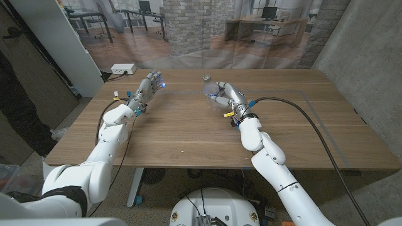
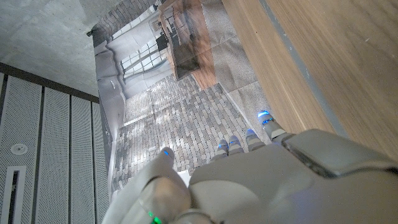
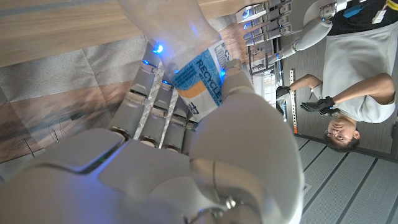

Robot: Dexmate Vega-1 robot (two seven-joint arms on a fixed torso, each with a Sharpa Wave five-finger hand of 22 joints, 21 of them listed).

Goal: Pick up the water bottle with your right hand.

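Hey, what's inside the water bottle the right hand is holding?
The water bottle is clear plastic, and nothing shows through its bare upper part. The right hand and the label cover the rest, so any water there stays hidden.

The water bottle (image 1: 211, 88) is held above the desk at the far centre in the right hand (image 1: 226, 95), the left hand (image 1: 146, 90) is well apart to its left near the far edge, and a power strip (image 1: 123, 69) lies beyond the far-left corner.
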